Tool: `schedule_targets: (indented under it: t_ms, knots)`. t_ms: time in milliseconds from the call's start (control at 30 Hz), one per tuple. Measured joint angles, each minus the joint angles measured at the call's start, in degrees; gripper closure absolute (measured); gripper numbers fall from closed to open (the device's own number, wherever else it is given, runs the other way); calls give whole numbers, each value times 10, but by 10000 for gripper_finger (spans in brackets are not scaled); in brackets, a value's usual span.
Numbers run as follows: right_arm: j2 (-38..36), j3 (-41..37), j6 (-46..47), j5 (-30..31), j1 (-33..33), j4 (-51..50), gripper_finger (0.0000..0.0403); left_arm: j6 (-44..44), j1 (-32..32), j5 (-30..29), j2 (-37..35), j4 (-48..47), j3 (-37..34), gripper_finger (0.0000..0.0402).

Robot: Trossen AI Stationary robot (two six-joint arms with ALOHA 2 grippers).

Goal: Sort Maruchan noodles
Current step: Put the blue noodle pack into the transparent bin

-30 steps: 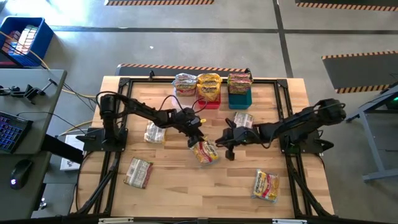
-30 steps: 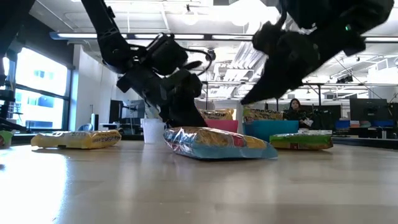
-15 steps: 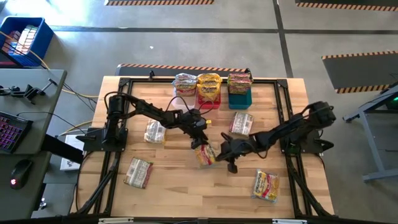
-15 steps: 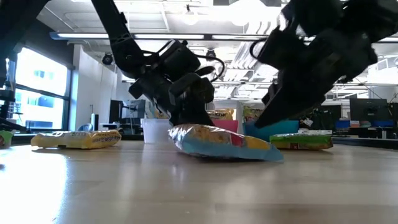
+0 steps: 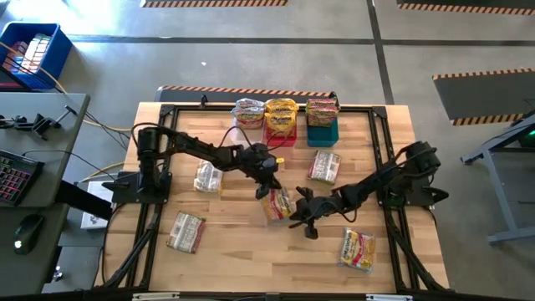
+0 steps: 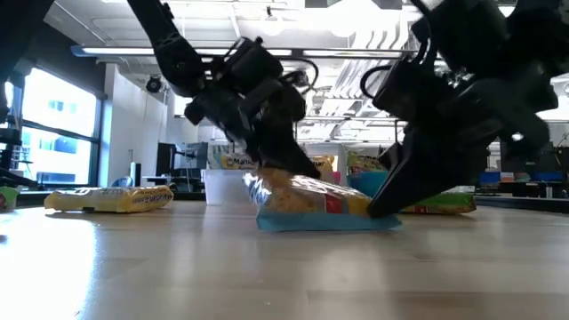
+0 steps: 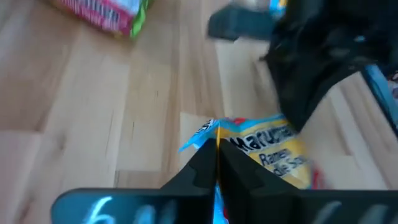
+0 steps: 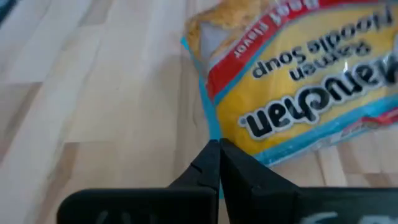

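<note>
The left gripper (image 5: 269, 191), previously spread, was pinched shut on the yellow packet (image 5: 278, 205), whose long axis was angled toward the bins (image 5: 284, 125); the right gripper (image 5: 298, 214) was pressed together.

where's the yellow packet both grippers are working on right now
In the high view the yellow packet lies near the table's middle, pinched at one edge by the shut left gripper, with the shut right gripper against its other side.
</note>
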Motion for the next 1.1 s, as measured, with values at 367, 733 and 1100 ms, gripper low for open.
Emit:
schedule_targets:
  t_ms: [367, 733, 1100]
  knots:
    - [-82, 0, -7, 65, 3, -126, 391, 63, -21, -45, -73, -49, 0, 401]
    - [-115, -77, 38, 46, -43, -1, 244, 80, -34, -77, -114, -71, 0, 401]
    - [-112, -129, 66, -29, -123, 219, 163, 79, -34, -95, -114, -73, 0, 401]
